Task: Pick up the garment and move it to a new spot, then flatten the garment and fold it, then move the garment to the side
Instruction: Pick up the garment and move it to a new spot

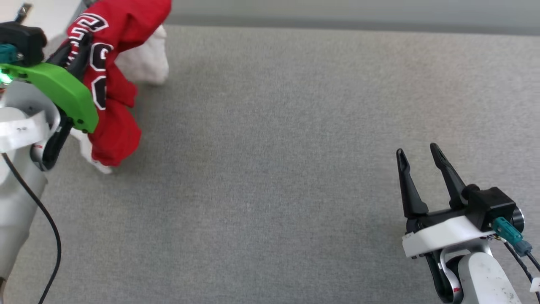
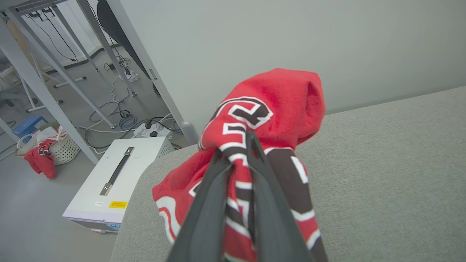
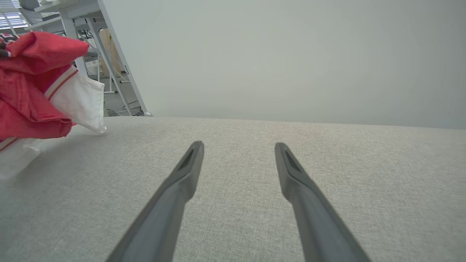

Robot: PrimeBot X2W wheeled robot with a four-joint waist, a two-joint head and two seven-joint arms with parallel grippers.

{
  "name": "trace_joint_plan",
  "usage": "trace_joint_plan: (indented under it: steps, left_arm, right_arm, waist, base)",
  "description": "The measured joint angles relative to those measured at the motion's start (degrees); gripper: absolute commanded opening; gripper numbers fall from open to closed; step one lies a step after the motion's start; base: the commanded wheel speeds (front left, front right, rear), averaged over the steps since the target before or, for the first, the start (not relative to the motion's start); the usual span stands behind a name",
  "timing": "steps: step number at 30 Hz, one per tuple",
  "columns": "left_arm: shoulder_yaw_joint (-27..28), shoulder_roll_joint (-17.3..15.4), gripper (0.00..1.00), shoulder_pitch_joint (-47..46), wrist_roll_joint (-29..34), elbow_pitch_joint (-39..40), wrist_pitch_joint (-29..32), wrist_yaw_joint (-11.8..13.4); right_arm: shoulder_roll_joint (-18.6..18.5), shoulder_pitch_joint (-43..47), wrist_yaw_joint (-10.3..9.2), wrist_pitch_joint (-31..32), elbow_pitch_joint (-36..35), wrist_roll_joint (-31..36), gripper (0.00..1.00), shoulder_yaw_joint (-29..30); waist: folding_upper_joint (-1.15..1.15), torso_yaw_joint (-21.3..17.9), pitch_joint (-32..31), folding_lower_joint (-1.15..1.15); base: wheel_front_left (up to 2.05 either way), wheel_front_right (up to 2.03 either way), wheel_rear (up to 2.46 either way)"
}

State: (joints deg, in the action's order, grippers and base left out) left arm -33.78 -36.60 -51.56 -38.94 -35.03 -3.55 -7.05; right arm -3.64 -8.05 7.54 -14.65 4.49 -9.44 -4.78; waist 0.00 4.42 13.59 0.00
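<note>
The garment [image 1: 114, 84] is a bunched red shirt with white sleeves and black white-outlined lettering, hanging at the far left of the grey table. My left gripper [image 1: 78, 52] is shut on a fold of the garment [image 2: 262, 120], which drapes over and around its dark fingers [image 2: 269, 203]. The cloth's lower end hangs above the tabletop. In the right wrist view the garment [image 3: 32, 91] hangs at the far left. My right gripper [image 1: 417, 154] stands open at the lower right above bare cloth-covered table, and its two fingertips [image 3: 194, 147] hold nothing.
The grey fabric tabletop [image 1: 274, 147] spreads wide between the two arms. Past its left edge are a white box with a handle [image 2: 116, 178], a basket with red cloth [image 2: 54, 151], metal table legs [image 2: 47, 72] and floor cables. A pale wall [image 2: 291, 43] runs behind.
</note>
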Motion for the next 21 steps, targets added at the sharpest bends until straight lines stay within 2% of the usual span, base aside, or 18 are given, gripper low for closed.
trace_joint_plan:
  steps: [5, 11, 15, 21]
  left_arm:
    - [-4.2, 0.0, 0.0, 0.6, 4.9, 5.0, -2.1, 0.0]
    - [-8.0, 2.5, 0.0, 2.3, 6.3, 9.6, -2.0, 0.0]
    - [-10.1, 6.1, 0.0, 2.2, 7.4, 11.6, -2.0, 0.1]
    - [-15.4, 13.4, 0.0, 2.2, 8.9, 11.5, -2.5, 0.1]
  right_arm:
    - [0.3, 1.7, 0.0, 0.0, 0.2, -0.3, 1.0, 1.2]
    - [0.6, 3.6, -0.01, 0.0, 0.1, -0.4, 1.0, 2.6]
    - [0.7, 4.0, 0.0, 0.0, -0.4, -0.3, 1.0, 3.6]
    - [0.7, 4.2, 0.0, 0.0, -1.2, -0.2, 1.0, 5.0]
  waist:
    - [0.0, -1.4, -4.4, 0.0]
    - [0.0, -5.2, -7.8, 0.0]
    - [0.0, -8.6, -8.9, 0.0]
    - [0.0, -13.7, -9.1, 0.0]
  base:
    - [0.0, 0.0, 0.0]
    - [0.0, 0.0, 0.0]
    - [0.0, 0.0, 0.0]
    - [0.0, 0.0, 0.0]
